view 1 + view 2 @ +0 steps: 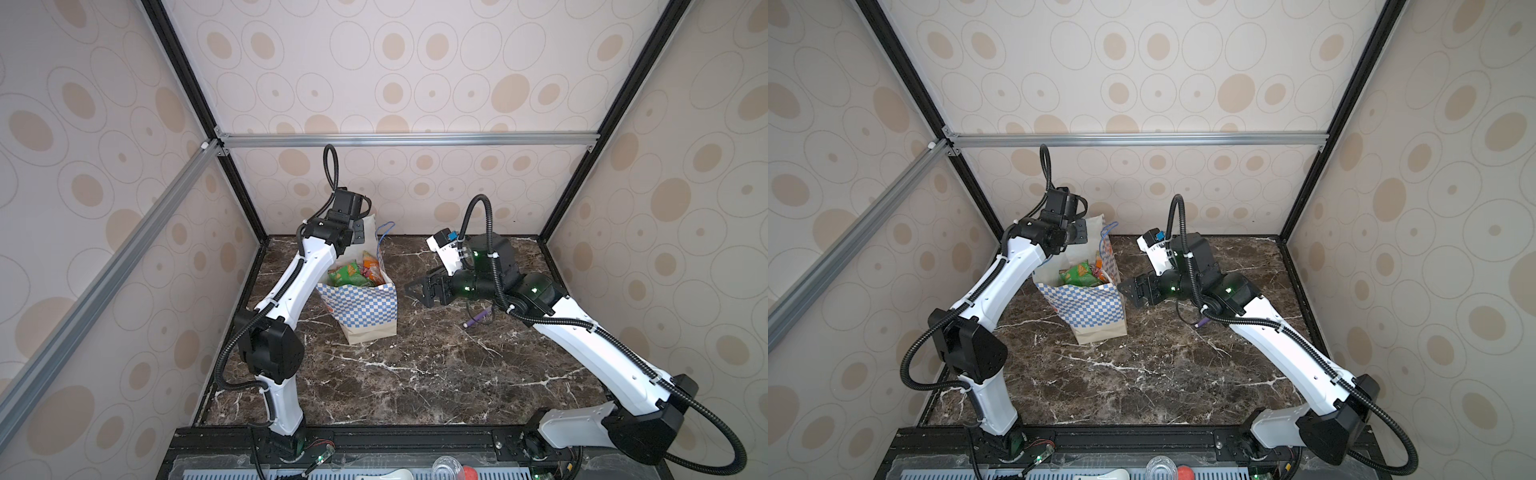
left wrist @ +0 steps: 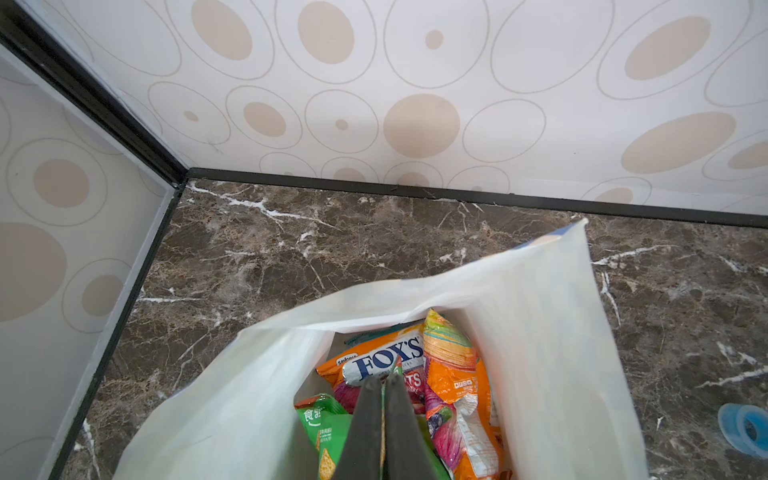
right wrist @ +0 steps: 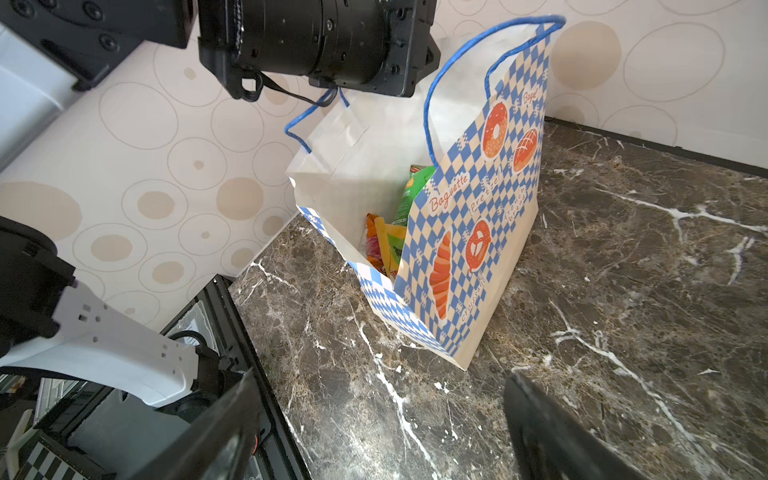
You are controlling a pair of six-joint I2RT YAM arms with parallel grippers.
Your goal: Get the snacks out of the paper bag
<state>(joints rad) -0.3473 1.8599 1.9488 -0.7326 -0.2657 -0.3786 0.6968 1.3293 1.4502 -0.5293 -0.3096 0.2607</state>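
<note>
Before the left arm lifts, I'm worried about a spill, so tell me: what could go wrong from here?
1. The paper bag stands free; the open right end effector isn't touching it, so a lift could tip it.
2. A blue handle hangs right under the left arm and could snag.
3. The left end effector is above tightly packed snacks; neighbours may come up too.

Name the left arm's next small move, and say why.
Probably spread the fingers of the left gripper wider. They stand nearly together over the open mouth of the paper bag, the snacks lie right beneath, and nothing is clearly gripped yet.
</note>
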